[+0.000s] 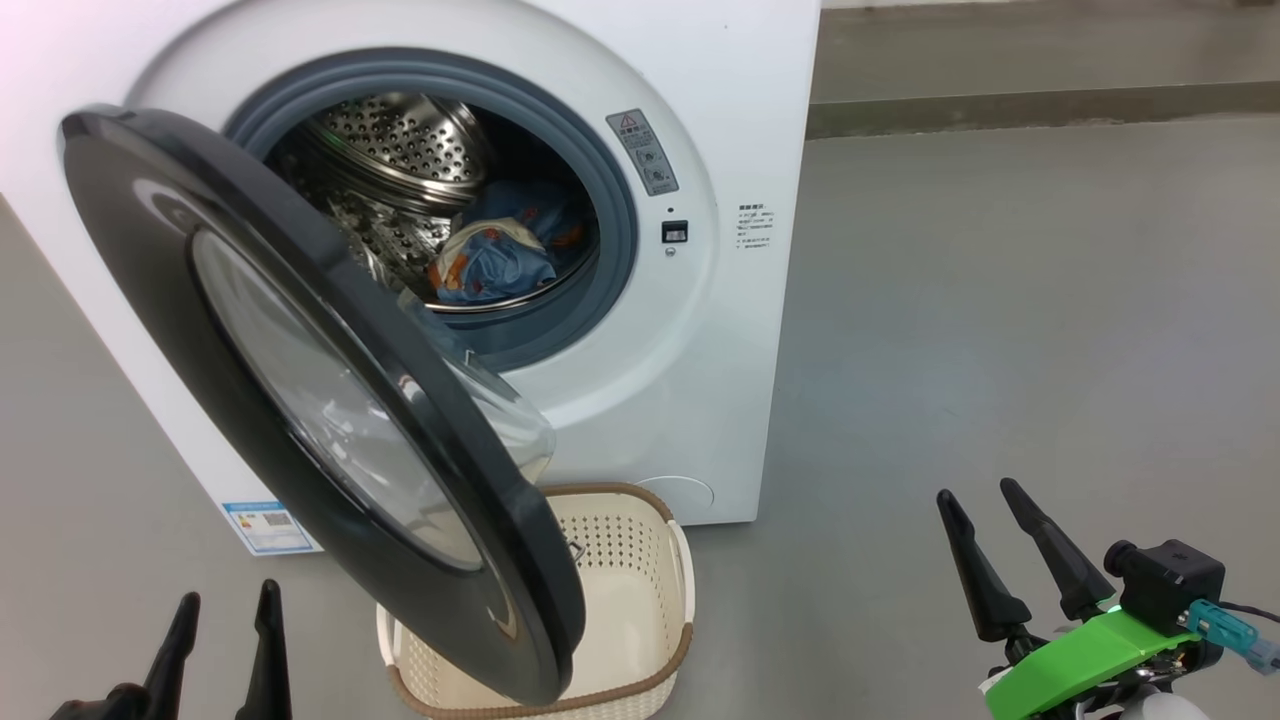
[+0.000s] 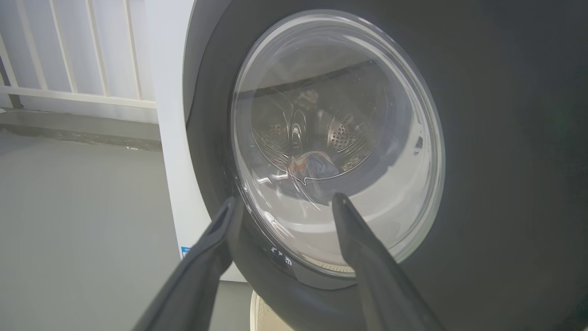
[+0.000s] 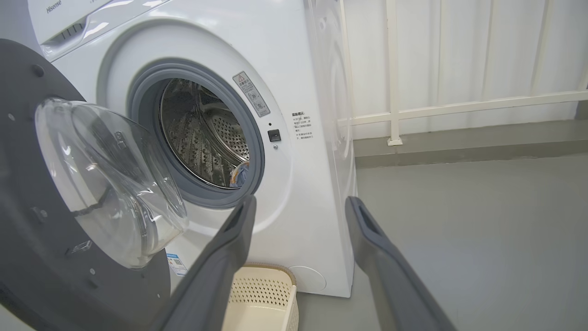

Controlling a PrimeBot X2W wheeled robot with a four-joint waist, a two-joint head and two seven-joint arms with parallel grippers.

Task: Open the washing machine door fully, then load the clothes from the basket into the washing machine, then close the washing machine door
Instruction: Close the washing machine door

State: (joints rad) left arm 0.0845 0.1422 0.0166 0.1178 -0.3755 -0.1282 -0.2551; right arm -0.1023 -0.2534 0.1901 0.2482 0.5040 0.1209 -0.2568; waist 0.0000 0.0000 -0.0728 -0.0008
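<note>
The white washing machine stands at the upper left with its black round door swung half out over the basket. Blue printed clothes lie inside the steel drum. The cream basket on the floor below the door shows bare perforated walls inside. My left gripper is open at the lower left, just in front of the door's outer face. My right gripper is open at the lower right, well clear of the machine.
Grey floor spreads to the right of the machine. A low ledge runs along the back, with a white railing above it. A blue label sits low on the machine's front.
</note>
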